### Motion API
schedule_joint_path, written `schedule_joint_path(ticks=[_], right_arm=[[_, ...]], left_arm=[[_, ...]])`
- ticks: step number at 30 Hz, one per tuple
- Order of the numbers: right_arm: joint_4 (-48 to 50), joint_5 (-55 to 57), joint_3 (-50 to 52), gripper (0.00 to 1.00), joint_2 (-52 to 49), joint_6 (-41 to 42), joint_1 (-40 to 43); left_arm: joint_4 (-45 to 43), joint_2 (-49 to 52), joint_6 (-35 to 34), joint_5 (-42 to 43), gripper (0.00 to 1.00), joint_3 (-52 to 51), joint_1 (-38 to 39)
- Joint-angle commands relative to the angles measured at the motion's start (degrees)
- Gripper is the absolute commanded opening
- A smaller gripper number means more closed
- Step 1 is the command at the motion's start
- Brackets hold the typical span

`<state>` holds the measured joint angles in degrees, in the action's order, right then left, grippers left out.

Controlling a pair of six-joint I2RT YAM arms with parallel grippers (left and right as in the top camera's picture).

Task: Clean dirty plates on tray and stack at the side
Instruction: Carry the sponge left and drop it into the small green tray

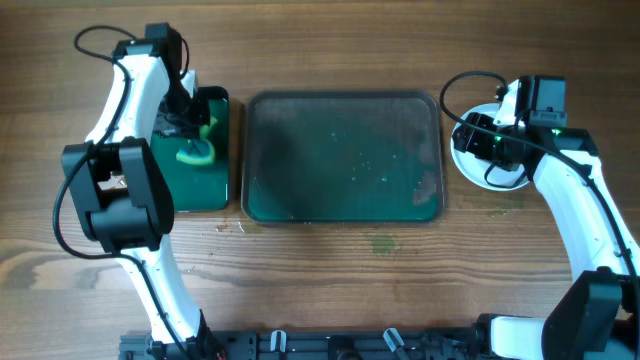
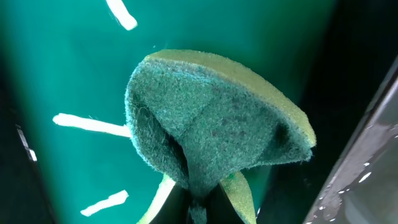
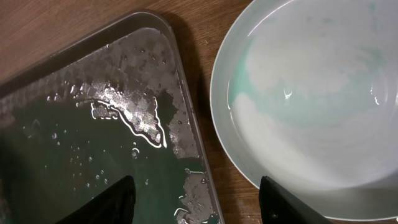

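The large dark-green tray point(image 1: 340, 155) lies wet in the middle of the table with no plate on it; its right rim shows in the right wrist view point(image 3: 186, 112). A white plate point(image 1: 478, 165) sits on the wood right of the tray, mostly under my right arm. In the right wrist view this plate point(image 3: 311, 93) has faint teal smears. Whether more plates lie under it, I cannot tell. My right gripper point(image 3: 199, 202) is open and empty above the gap between tray and plate. My left gripper point(image 2: 199, 208) is shut on the green sponge point(image 2: 211, 118) over the small tray.
The smaller narrow green tray point(image 1: 200, 185) stands left of the large tray, with the sponge point(image 1: 195, 152) held over it. Water drops and films cover the large tray's floor. A small greenish stain point(image 1: 380, 242) marks the wood in front of the tray.
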<state>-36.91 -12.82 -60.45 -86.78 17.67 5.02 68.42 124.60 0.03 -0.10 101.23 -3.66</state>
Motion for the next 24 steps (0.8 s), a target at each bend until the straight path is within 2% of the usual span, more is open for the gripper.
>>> schedule_joint_path(ticks=[1, 4, 5, 7, 9, 10, 13, 16, 24], right_arm=[[-0.11, 1.01, -0.83, 0.64, 0.0, -1.2, -0.13], [-0.11, 1.01, -0.83, 0.64, 0.0, -1.27, -0.13], [-0.11, 1.01, -0.83, 0.64, 0.0, -1.44, -0.13], [-0.11, 1.01, -0.83, 0.64, 0.0, -1.7, -0.13], [-0.11, 1.01, -0.83, 0.64, 0.0, -2.75, -0.13], [-0.11, 0.98, -0.83, 0.65, 0.0, -3.08, -0.13], [-0.31, 0.66, -0.85, 0.66, 0.11, -4.2, -0.13], [-2.73, -0.33, -2.05, 0.66, 1.27, -5.66, -0.13], [-18.8, 0.74, -19.32, 0.69, 7.56, -10.21, -0.13]], left_arm=[[-0.35, -1.81, 1.22, 0.28, 0.04, -0.42, -0.09], [-0.37, -1.81, 1.22, 0.31, 0.04, -0.42, -0.11], [-0.35, -1.81, 1.22, 0.31, 0.13, -0.42, -0.11], [-0.35, -1.81, 1.2, 0.31, 0.36, -0.42, -0.09], [-0.35, -1.81, 0.79, 0.28, 0.91, -0.42, -0.11], [-0.28, -1.84, 0.57, 0.28, 1.0, -0.39, -0.09], [1.49, -2.78, -0.5, 0.33, 1.0, -0.04, 0.02], [6.82, -7.13, -0.96, 0.79, 1.0, 2.67, 0.66], [8.31, -24.2, -0.87, 1.99, 1.0, 4.22, 3.45]])
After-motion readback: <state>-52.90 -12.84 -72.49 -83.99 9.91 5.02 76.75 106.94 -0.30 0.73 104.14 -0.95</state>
